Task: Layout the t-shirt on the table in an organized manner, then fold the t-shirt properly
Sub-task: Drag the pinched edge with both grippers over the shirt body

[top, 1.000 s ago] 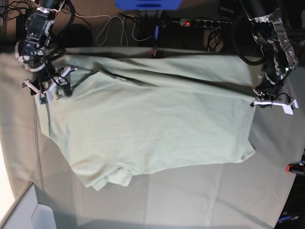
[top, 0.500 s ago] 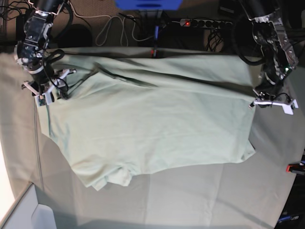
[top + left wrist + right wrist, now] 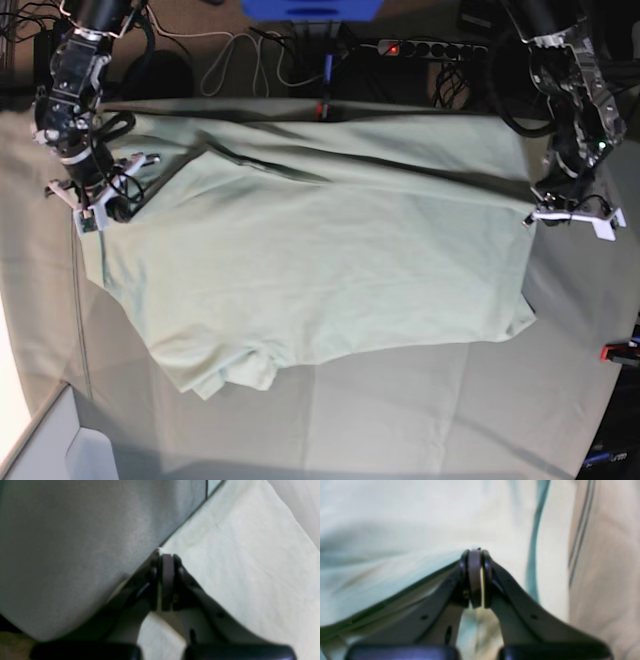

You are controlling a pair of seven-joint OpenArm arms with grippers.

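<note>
Right gripper (image 3: 475, 555): jaws pressed together, a thin fold of the t-shirt (image 3: 320, 260) pinched between the pads at the tips. In the base view this gripper (image 3: 100, 205) sits at the shirt's edge on that view's left.

Left gripper (image 3: 166, 557): jaws likewise clamped, with the pale cloth edge nipped at the tip, right where shirt meets the greyer table (image 3: 400, 410) cover. In the base view it (image 3: 560, 212) is at the shirt's opposite edge.

Shirt: lies spread across the middle of the table, roughly flat, long creases along the far side, one bunched corner near the front-left of the base view. Both ends held; the cloth between them rests on the table.

Step in hand (judgement): layout stage, or the start of a fold; both ends gripped. Folding proper looks not yet done.

Next move calls for (judgement): both arms lifting and drawing together evenly, keeping light tension so the creases pull out without the cloth slipping from either pinch.

Writing/labels: none legible. Wrist views are blurred; no tag or brand visible.
</note>
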